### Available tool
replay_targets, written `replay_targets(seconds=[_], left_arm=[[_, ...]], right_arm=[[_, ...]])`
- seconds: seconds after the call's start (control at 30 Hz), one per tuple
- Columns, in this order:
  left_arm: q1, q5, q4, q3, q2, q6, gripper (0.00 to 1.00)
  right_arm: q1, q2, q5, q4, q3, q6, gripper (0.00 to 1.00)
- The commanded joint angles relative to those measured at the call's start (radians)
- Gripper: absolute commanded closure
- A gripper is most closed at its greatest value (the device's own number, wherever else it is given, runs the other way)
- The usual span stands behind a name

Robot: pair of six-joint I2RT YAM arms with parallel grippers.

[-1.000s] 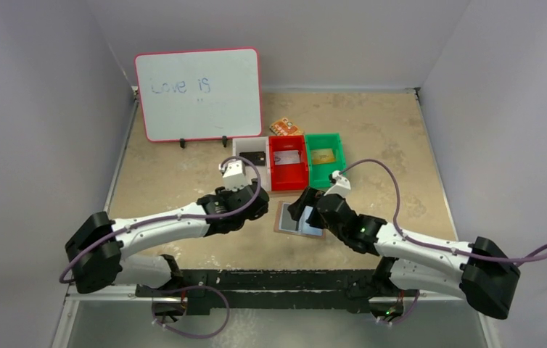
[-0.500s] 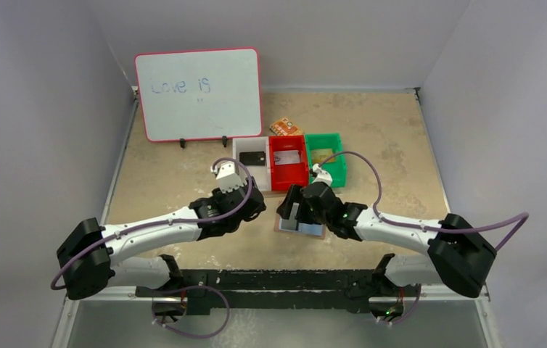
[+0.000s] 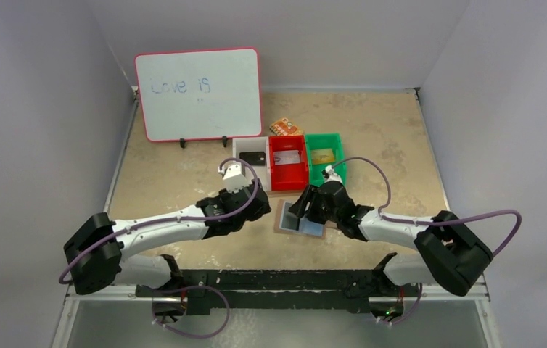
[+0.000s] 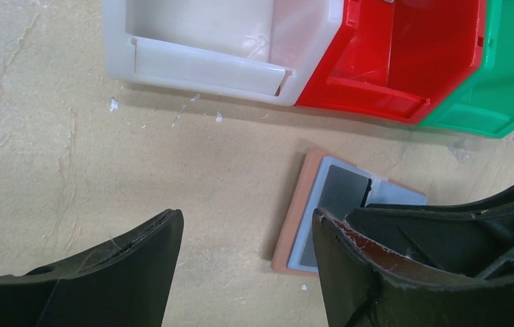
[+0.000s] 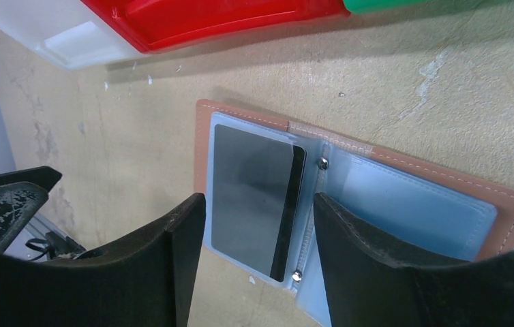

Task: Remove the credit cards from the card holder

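Lying flat on the table [image 3: 372, 130], just in front of the red bin [image 3: 289, 181] on its near side: the card holder [image 5: 411, 197], spread open, tan border outside, pale blue sleeves inside. Holds one dark grey card [image 5: 251, 170] in the leaf straight before the red bin; shows nothing in the other leaf, as far as can be seen. Poised right above that card: the right gripper [image 5: 260, 204], fingers apart, one at each long side of the card in the wrist view, clamped on nothing; cannot tell whether the tips touch the sleeve. Standing just beside the holder, in front of the red bin's left corner: the left gripper [image 4: 246, 225], fingers also apart, only bare table and the holder's edge between them. Judged as the step of going for the one card seen in the holder. Calls next for catching a thin edge of the card and sliding it out along the sleeve, probably with the left gripper pressing the tan border down so that the holder does not travel with the card. Touching the red bin at its left, a white bin [image 3: 250, 141]; at its right, a green bin [image 3: 342, 156]; inside each of the three, one flat thing, too small to name. Just behind the red bin, an orange patterned packet [image 3: 286, 127]; farther behind and to the left, a whiteboard [image 3: 198, 94].
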Motion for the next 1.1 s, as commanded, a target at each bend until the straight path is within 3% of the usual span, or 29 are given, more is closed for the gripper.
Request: replay_targets(seconds=[0.0,0.3,0.6,0.73,0.87,1.07], left_arm=[[0.007,0.035,0.071,0.02,0.009,0.042,0.32],[0.0,0.1,0.093,0.059,0.091,0.094,0.35],[-0.038,-0.155,-0.049,0.06,-0.056,-0.012,0.34],[-0.038,-0.206,-0.1,0.043,-0.098,-0.052,0.34],[-0.038,-0.185,-0.096,0.036,-0.098,-0.043,0.33],[-0.037,-0.036,0.041,0.039,0.01,0.043,0.34]], right_arm=[[-0.012,-0.003,-0.023,0.068,-0.04,0.004,0.39],[-0.017,0.012,-0.034,0.081,-0.066,-0.001,0.48],[-0.019,0.068,-0.073,0.103,-0.031,-0.121,0.49],[-0.019,0.12,-0.102,0.173,-0.025,-0.18,0.49],[-0.017,0.151,-0.132,0.202,-0.022,-0.189,0.49],[-0.018,0.148,-0.174,0.196,-0.016,-0.165,0.51]])
